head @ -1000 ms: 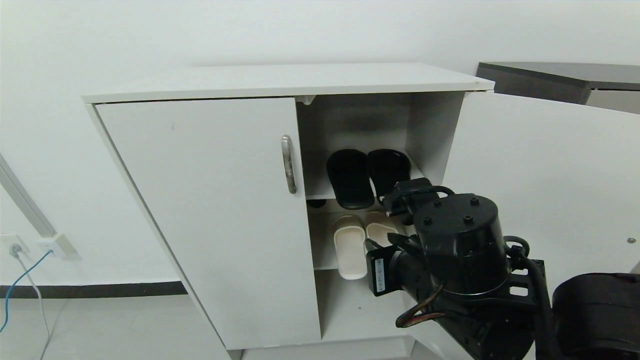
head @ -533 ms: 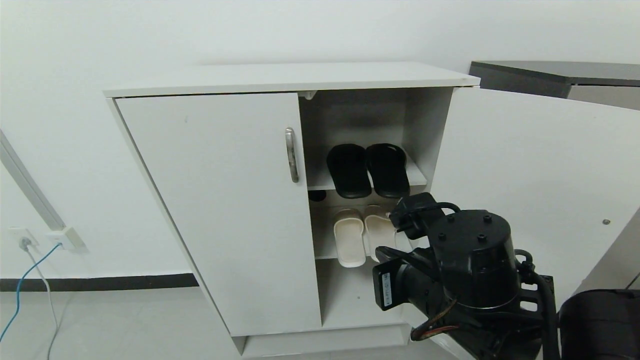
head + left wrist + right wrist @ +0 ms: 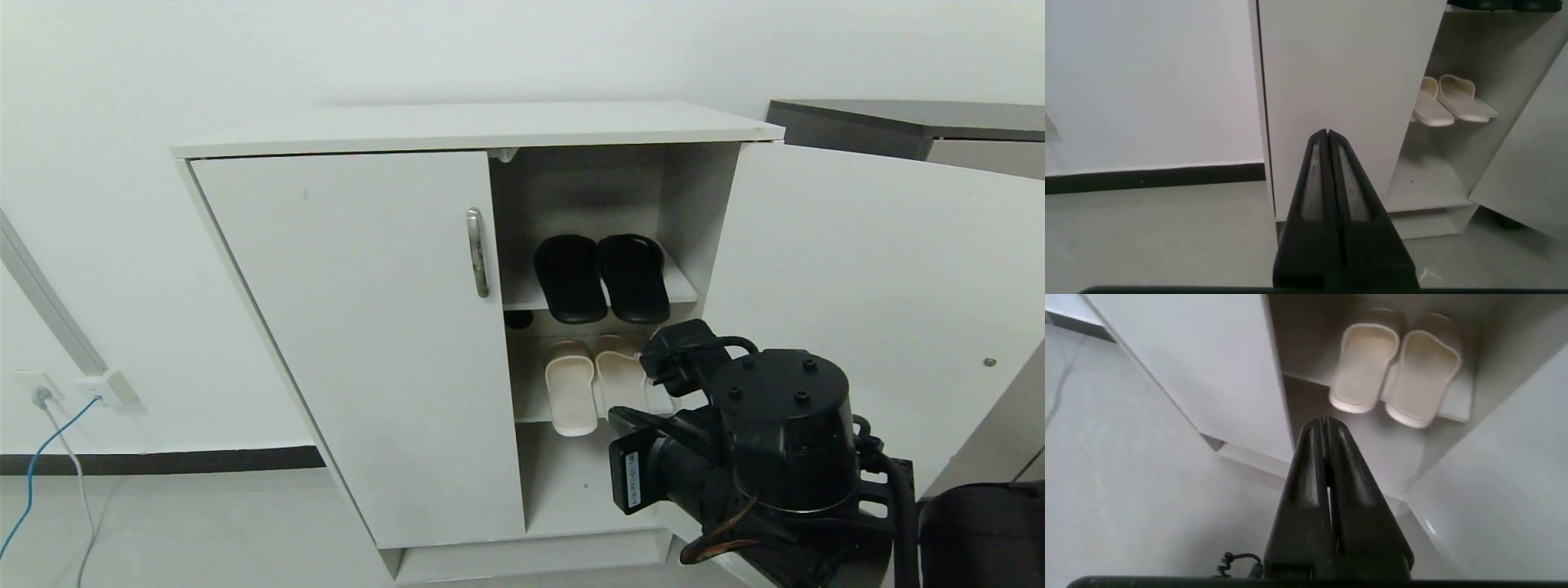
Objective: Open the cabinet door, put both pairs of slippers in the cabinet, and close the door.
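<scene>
Black slippers (image 3: 602,279) shelved above white slippers (image 3: 594,384) (cabinet door (image 3: 865,278) open); left end effector (image 3: 1328,137) and right end effector (image 3: 1326,423) both pinched together.

Soft, even light is coming from overhead, brightening the white wall (image 3: 122,82) and the top of the cabinet (image 3: 457,126). Its upper recess is lying in shadow behind the black slippers (image 3: 602,278), while the cream slippers (image 3: 592,384) on the shelf (image 3: 529,404) below are catching more light.
</scene>
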Controlling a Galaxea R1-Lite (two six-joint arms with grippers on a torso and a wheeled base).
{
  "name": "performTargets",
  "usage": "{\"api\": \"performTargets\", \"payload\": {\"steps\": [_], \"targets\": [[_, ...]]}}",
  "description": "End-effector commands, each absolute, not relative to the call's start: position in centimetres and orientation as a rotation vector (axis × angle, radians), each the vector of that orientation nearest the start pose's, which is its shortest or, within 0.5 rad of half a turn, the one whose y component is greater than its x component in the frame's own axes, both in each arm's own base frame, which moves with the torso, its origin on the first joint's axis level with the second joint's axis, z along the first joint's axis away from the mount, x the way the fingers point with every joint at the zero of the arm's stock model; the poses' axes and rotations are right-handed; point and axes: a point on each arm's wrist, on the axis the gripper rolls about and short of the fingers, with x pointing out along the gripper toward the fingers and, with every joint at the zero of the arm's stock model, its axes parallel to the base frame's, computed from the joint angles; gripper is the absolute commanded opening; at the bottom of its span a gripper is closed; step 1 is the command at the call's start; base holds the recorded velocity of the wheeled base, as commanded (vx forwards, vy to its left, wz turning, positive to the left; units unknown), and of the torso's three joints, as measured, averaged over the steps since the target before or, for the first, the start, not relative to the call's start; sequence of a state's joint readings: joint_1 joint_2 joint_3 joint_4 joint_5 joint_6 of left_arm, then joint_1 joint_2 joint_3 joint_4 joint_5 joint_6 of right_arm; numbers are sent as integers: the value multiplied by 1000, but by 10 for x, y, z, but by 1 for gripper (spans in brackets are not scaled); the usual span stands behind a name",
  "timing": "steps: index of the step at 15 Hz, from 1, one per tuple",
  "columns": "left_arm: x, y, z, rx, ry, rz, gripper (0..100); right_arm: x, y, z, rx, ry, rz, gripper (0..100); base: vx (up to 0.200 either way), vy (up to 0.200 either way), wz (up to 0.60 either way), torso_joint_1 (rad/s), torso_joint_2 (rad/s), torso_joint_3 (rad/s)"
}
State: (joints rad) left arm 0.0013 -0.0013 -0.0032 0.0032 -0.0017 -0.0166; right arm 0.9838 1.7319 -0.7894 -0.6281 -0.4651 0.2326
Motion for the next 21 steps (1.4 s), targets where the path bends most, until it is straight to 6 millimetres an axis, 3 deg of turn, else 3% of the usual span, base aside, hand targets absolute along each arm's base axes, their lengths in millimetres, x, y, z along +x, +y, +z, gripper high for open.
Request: {"api": "performTargets", "payload": {"steps": [1,4,21], "targets": [[-23,0,76,-17,0,0,0,178,249,166,7,301,485,0,-200,0,0,-2,2,2],[-23,0,76,-17,0,0,0,177,248,165,1,304,485,0,-200,0,0,12,2,-1],[-23,0,76,-18,0,3,0,178,248,161,-20,316,484,0,0,0,0,0,0,0]]}}
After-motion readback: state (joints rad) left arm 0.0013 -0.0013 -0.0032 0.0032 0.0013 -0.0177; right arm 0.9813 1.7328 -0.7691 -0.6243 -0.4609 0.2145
